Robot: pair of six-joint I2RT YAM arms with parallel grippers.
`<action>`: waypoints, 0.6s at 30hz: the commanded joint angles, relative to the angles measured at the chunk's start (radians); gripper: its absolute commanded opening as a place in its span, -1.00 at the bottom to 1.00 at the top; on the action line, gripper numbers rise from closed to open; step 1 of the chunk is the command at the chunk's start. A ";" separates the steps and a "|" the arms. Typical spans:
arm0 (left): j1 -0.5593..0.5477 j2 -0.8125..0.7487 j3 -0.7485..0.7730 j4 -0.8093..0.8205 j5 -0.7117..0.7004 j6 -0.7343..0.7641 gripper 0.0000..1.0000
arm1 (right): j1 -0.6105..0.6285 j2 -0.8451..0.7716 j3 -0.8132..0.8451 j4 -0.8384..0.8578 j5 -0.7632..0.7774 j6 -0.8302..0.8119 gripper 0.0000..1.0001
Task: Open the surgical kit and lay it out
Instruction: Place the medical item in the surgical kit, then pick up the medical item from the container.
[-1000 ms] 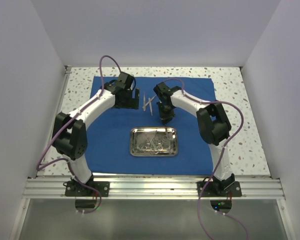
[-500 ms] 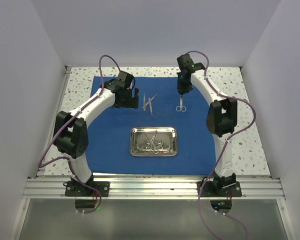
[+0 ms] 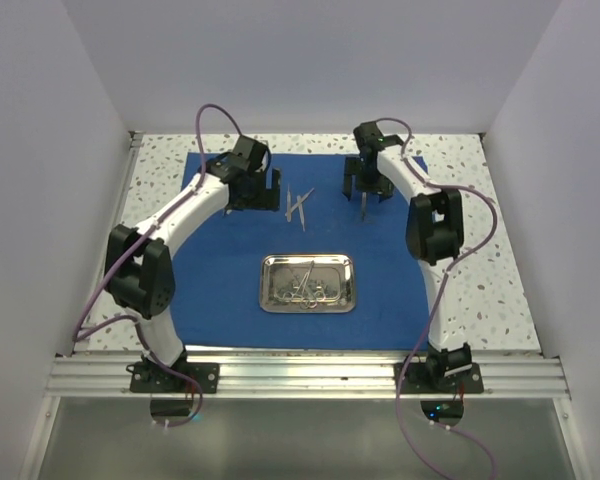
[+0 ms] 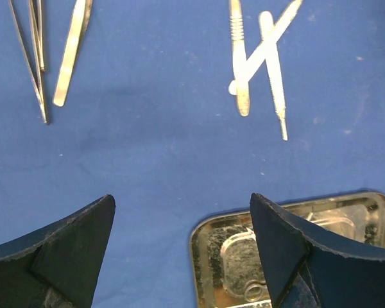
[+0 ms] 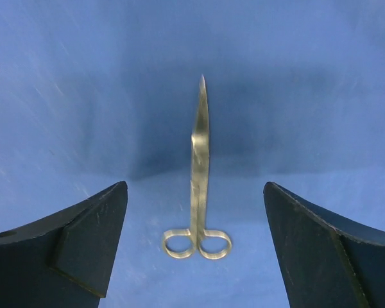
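The royal-blue cloth wrap (image 3: pixel 220 270) lies spread flat on the table. A small steel tray (image 3: pixel 269 283) sits on its near middle and holds several thin instruments (image 3: pixel 306 284). Crossed silver scalpel handles (image 3: pixel 298 207) lie further back. My right gripper (image 3: pixel 365 190) stands open over the far cloth. In the right wrist view a pair of silver scissors (image 5: pixel 199 186) lies flat between the spread fingers (image 5: pixel 90 237) and touches neither. My left gripper (image 3: pixel 272 190) is open and empty left of the scalpel handles. Its wrist view shows the tray's corner (image 4: pixel 202 250) and several laid-out tools (image 4: pixel 260 61).
Speckled tabletop (image 3: pixel 480 230) borders the cloth on three sides. White walls close in left, right and behind. A metal rail (image 3: pixel 300 375) runs along the near edge by the arm bases. Thin tweezers (image 4: pixel 67 58) lie at the top left of the left wrist view.
My right gripper carried the scissors from above the tray to the far cloth, then opened and let them go. The left arm has hardly moved.
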 commanded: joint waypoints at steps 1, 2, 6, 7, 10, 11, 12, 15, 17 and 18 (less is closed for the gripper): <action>-0.054 -0.071 -0.012 0.012 0.044 0.011 0.79 | 0.003 -0.172 -0.100 0.056 -0.029 0.003 0.82; -0.077 -0.072 -0.014 0.017 0.048 0.020 0.79 | 0.003 -0.206 -0.172 0.065 -0.035 0.006 0.82; -0.195 -0.075 -0.049 0.030 0.057 0.029 0.79 | 0.009 -0.384 -0.385 0.114 -0.061 0.043 0.82; -0.231 -0.077 -0.061 0.041 0.070 0.022 0.79 | 0.009 -0.467 -0.431 0.137 -0.078 0.059 0.82; -0.291 -0.089 -0.121 0.084 0.097 -0.008 0.78 | 0.012 -0.610 -0.586 0.167 -0.121 0.089 0.82; -0.304 -0.091 -0.132 0.090 0.099 -0.012 0.77 | 0.014 -0.646 -0.643 0.167 -0.132 0.093 0.82; -0.315 -0.088 -0.153 0.101 0.099 -0.018 0.77 | 0.017 -0.674 -0.668 0.168 -0.143 0.099 0.81; -0.356 -0.078 -0.196 0.136 0.119 -0.022 0.75 | 0.025 -0.781 -0.746 0.160 -0.160 0.113 0.81; -0.384 -0.060 -0.212 0.148 0.113 -0.026 0.74 | 0.028 -0.850 -0.792 0.148 -0.161 0.118 0.81; -0.391 -0.052 -0.213 0.149 0.107 -0.032 0.73 | 0.028 -0.871 -0.805 0.142 -0.160 0.119 0.81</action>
